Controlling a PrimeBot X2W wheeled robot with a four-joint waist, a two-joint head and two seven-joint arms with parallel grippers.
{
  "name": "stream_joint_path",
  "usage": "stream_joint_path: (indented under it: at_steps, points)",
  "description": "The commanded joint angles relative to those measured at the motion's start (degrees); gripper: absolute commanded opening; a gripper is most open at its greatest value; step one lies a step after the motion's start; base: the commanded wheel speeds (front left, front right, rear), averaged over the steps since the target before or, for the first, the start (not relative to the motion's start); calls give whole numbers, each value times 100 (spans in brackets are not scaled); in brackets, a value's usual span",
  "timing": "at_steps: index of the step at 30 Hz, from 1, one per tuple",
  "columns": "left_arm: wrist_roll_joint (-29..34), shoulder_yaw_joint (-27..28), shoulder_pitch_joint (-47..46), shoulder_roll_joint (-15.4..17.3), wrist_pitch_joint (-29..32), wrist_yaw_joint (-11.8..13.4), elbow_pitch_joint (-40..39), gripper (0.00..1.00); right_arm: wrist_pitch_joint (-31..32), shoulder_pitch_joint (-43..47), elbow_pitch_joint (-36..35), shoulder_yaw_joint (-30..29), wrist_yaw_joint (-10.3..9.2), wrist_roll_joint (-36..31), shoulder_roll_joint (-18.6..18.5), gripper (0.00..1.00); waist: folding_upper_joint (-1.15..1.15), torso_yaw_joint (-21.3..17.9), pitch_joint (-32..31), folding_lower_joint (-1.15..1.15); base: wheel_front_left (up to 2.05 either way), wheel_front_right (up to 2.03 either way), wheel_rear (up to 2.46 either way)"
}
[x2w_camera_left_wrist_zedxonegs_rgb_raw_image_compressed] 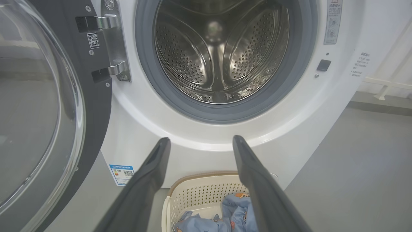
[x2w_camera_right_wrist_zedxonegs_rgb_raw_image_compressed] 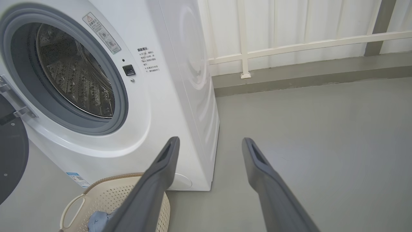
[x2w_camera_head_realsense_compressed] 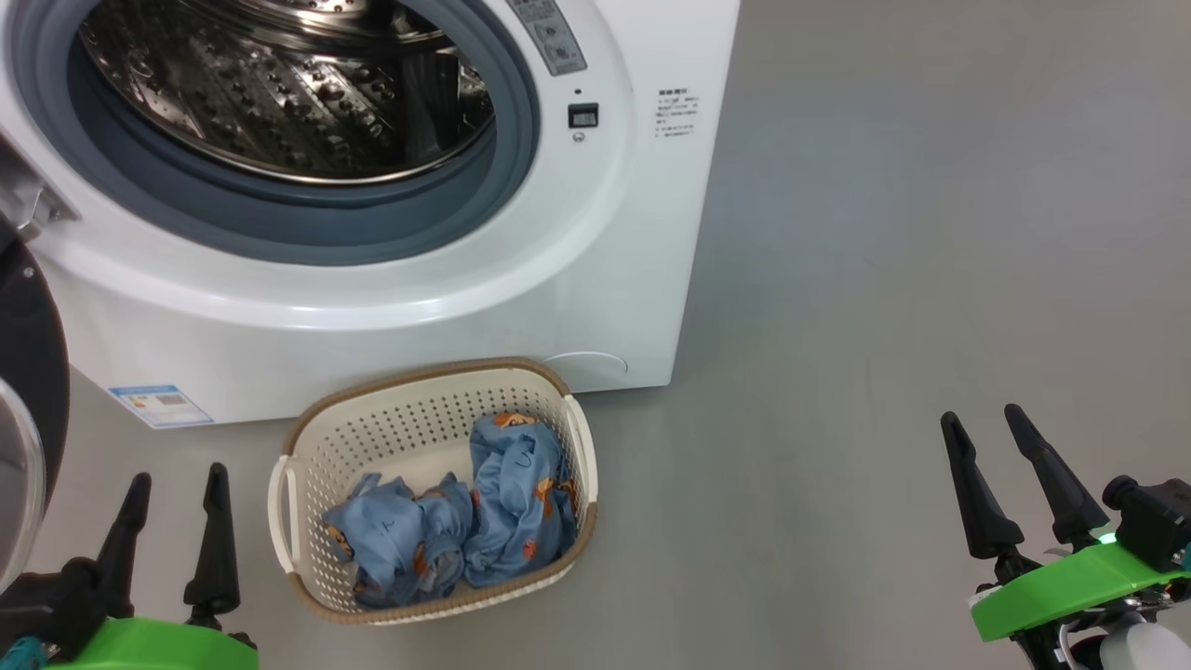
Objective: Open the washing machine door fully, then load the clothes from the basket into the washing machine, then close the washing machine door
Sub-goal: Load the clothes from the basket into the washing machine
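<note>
The washing machine door [x2w_camera_left_wrist_zedxonegs_rgb_raw_image_compressed: 42, 112] stood swung out on its hinge to the left of the opening, so I judged the first step done, with the steel drum [x2w_camera_left_wrist_zedxonegs_rgb_raw_image_compressed: 219, 54] bare and ready. The basket [x2w_camera_head_realsense_compressed: 423, 374] sat on the grey floor [x2w_camera_head_realsense_compressed: 884, 279] just in front of the washing machine [x2w_camera_head_realsense_compressed: 372, 307], below its mouth. That placing made sense to me, since it left only a short lift up into the drum. The clothes [x2w_camera_head_realsense_compressed: 507, 502] lay crumpled in the basket's near and right part, none loaded yet. I had both arms low and close to the body, fingers pointing toward the machine. The left gripper [x2w_camera_head_realsense_compressed: 179, 473] was just left of the basket, beside the door's rim, and the right gripper [x2w_camera_head_realsense_compressed: 980, 412] was well apart over bare floor. Both sets of jaws were spread wide, holding nothing. The left looked better placed for the first grab.
</note>
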Motion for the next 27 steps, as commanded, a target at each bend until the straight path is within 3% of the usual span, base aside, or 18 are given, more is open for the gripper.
stream_joint_path:
  at_steps: [1, 9, 27]
  points:
    - [-26, 195, -205, 169, -37, -9, -128, 100, -69, -84, -153, 117, 9, -78, -72, 100, 0, 1, 17, 0, 97, -142, 45]
    - [60, 185, -290, 139, -37, -9, -51, 100, -69, -144, -152, 126, 9, -86, -47, 100, 0, 8, 83, 0, 73, -82, 9]
    - [-65, -173, -306, 10, -37, -9, 228, 100, -69, -192, -157, 158, 9, -79, 6, 100, 0, 19, 153, 0, 2, -2, 0]
